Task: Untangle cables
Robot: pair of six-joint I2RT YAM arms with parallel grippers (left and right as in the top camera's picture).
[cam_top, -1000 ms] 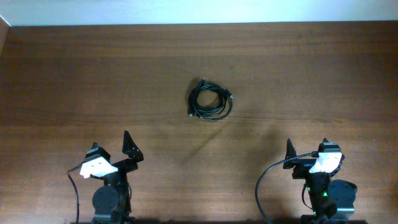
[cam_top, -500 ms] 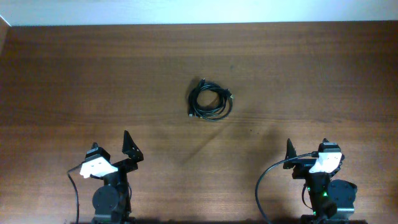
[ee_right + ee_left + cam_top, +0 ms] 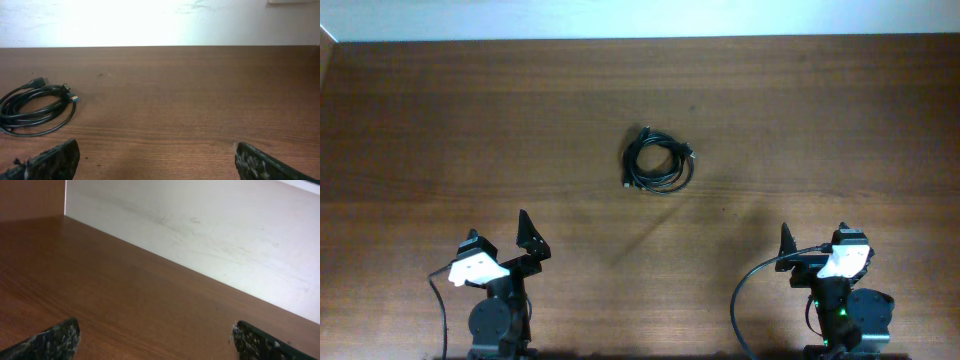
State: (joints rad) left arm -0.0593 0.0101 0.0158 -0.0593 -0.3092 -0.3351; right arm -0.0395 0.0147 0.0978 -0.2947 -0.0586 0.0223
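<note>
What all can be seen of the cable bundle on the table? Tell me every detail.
The cables are thin black cords, rubbery-looking, wound into one loose, roughly round coil of several overlapping loops. It lies flat near the middle of the brown wooden table. Small plug ends stick out at its edge; one, in the right wrist view, has a blue tip. Only the table touches it; it is not yet untangled.

Wood table [image 3: 470, 120], black cables [image 3: 658, 168], white wall [image 3: 200, 230].
Table: brown grain, smooth, low sheen. Cables: plastic-looking sheath, smooth, slightly glossy. Wall: matt, faintly scuffed. Pads [image 3: 55, 159] of right gripper [image 3: 156, 150] and of left gripper [image 3: 155, 332]: black, rough, speckled.
</note>
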